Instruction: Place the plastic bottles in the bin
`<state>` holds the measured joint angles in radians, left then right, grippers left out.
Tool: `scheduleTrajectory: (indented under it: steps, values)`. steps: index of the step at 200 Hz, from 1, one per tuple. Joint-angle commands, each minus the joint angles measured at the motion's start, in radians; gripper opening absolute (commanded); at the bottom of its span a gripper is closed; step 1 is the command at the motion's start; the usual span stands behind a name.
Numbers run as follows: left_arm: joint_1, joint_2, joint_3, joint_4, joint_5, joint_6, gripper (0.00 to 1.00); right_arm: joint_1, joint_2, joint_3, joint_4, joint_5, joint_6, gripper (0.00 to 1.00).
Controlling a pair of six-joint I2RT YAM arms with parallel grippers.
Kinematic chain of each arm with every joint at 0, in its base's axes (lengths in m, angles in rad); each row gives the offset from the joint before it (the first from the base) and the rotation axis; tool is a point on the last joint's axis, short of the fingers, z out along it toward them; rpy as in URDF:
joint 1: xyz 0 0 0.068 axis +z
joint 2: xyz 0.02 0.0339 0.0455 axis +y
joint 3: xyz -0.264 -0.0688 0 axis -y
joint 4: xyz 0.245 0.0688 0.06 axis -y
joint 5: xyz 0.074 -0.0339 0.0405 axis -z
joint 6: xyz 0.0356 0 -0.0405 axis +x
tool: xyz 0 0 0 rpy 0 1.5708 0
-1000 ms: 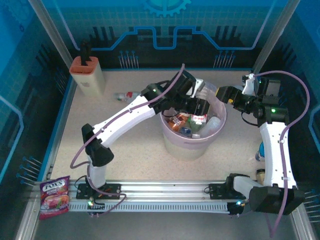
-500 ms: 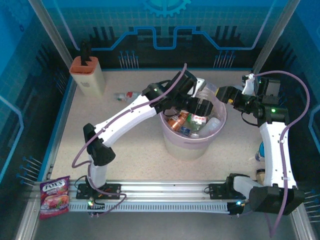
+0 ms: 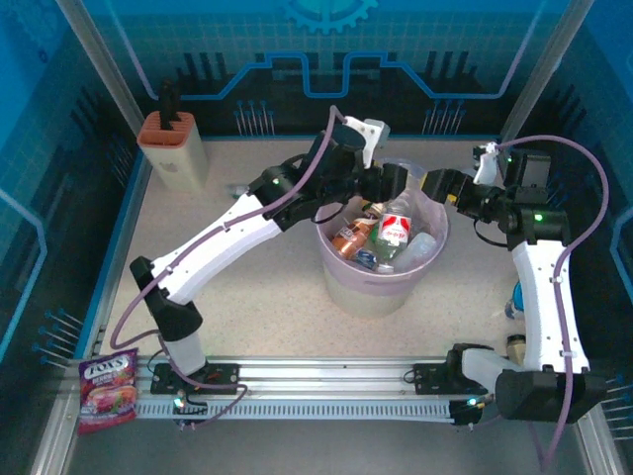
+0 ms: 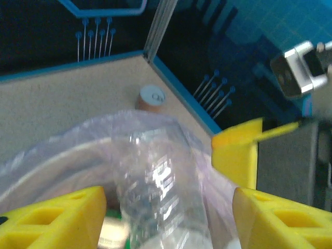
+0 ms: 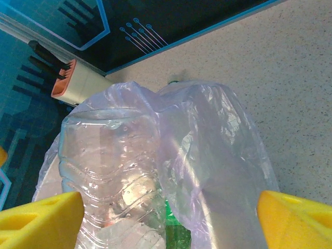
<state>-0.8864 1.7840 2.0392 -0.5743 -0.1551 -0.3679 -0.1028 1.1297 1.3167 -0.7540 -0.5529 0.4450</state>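
Blue panelled walls close in a speckled beige tabletop point(image 3: 257, 297), where the bin point(image 3: 381, 287) stands between the two arms, its pink liner bunched over the rim. Several plastic bottles point(image 3: 393, 231) already lie heaped inside it, clear and amber, some with red labels.

At the far rim, a clear bottle point(image 4: 161, 187) rests against the liner. The left end effector point(image 4: 168, 212) hangs over it, released. Its yellow fingers point(image 4: 57, 218) are spread to either side of the bottle, with a gap showing on both.

From the other side, the right end effector point(image 5: 171, 218) faces the same rim, its fingers spread wide around the clear bottle and a fold of liner. I cannot see it pinching either.

The bottle's long axis runs straight away from the left wrist camera, so it sits squarely between those fingers. That makes the left arm the nearer one.

Far left on the tabletop, what looks like one more bottle point(image 3: 239, 188) peeks from behind the left arm, near the knife block point(image 3: 176, 153). By my judgement, that one remains for the left arm.
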Motion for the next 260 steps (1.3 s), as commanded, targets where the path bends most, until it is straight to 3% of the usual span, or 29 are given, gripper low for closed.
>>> scheduleTrajectory:
  steps: [1, 48, 71, 120, 143, 178, 221, 260]
  values:
    - [0.003, 0.079, 0.024, 0.121, -0.056, -0.010, 0.67, 0.014, -0.014, 0.010, -0.006, 0.009, 0.005, 0.88]
    - [0.003, 0.277, 0.258, -0.045, -0.095, 0.052, 0.75, 0.016, -0.022, 0.009, -0.015, 0.011, 0.003, 0.87]
    - [0.003, 0.323, 0.344, -0.204, -0.153, 0.047, 0.70, 0.017, -0.026, 0.008, -0.022, 0.022, -0.007, 0.87]
    - [0.003, 0.131, 0.001, -0.147, -0.204, -0.005, 0.54, 0.013, -0.018, 0.010, -0.023, 0.052, -0.015, 0.87]
    - [0.004, 0.049, -0.132, -0.066, -0.185, -0.040, 0.54, 0.001, -0.016, 0.011, -0.001, 0.051, -0.001, 0.87]
    - [0.009, 0.046, -0.101, -0.039, -0.123, -0.050, 0.65, 0.003, 0.005, 0.023, 0.039, -0.004, 0.032, 0.87]
    - [0.021, -0.012, -0.003, -0.022, -0.040, -0.009, 0.88, 0.002, 0.011, 0.042, 0.012, 0.011, 0.009, 0.87]
    - [0.117, -0.152, -0.057, -0.051, -0.082, -0.055, 0.91, 0.000, 0.025, 0.044, 0.010, 0.010, 0.001, 0.87]
